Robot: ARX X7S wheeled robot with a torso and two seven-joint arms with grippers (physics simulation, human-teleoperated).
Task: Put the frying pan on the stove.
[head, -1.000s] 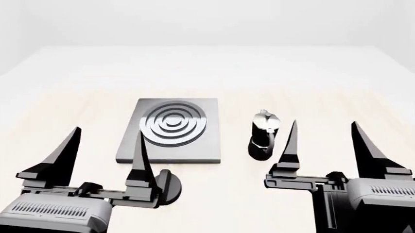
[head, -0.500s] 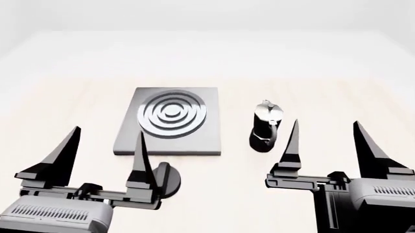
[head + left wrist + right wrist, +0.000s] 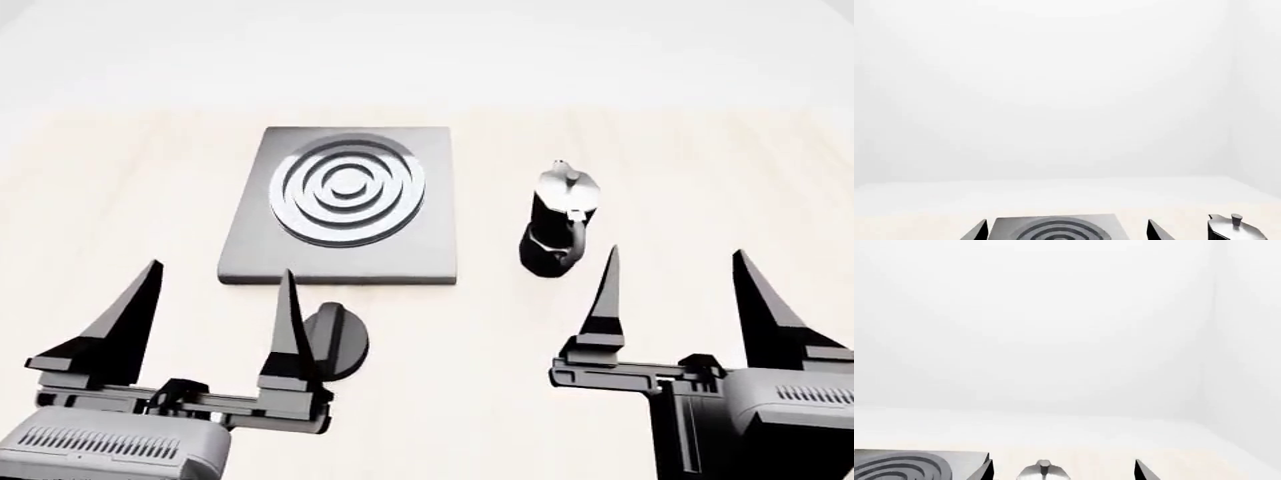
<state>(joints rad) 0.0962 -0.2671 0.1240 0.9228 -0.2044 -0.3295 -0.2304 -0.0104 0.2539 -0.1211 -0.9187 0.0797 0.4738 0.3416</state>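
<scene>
Both claws, left gripper (image 3: 214, 295) and right gripper (image 3: 678, 285), hover spread wide and empty above the table (image 3: 120, 180), the grey stove (image 3: 344, 205) lying ahead of the left one beside the moka pot (image 3: 555, 232), a black knob (image 3: 334, 342) near it, with no pan in view.

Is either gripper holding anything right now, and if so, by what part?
Nothing is held. The left gripper and right gripper both hang open and empty above the table.
</scene>
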